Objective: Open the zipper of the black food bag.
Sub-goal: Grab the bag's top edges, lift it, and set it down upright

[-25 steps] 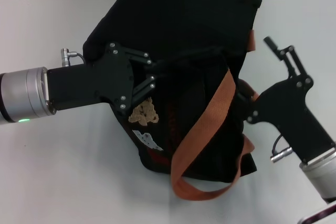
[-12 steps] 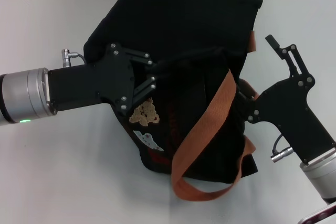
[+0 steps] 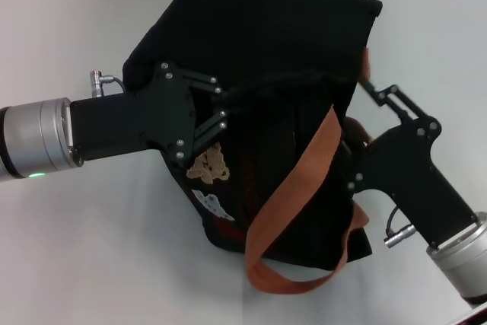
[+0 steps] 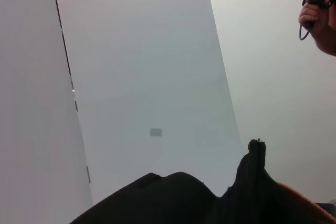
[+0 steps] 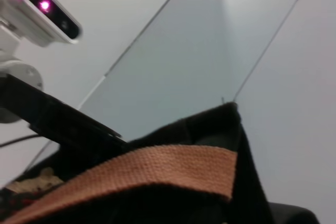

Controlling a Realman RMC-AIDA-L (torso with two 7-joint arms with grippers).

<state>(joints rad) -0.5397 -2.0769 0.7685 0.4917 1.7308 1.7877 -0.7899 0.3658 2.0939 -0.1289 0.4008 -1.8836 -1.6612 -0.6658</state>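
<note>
The black food bag lies slumped on the white table, bear patches facing me. One brown handle loops across its front and down past its near edge. My left gripper comes in from the left, its jaws drawn close together and pinching a ridge of the bag's fabric. At the bag's right side my right gripper is open, one finger raised beside the bag's upper edge and the other down against the handle. I cannot pick out the zipper or its pull tab against the black cloth.
The white table runs all round the bag, with a wall seam along the back. The right wrist view shows the brown handle close up, my left arm behind it, and a camera head with pink lights.
My right gripper has moved left and nearer, closing in on the bag's right side. The left gripper and the bag have barely shifted.
</note>
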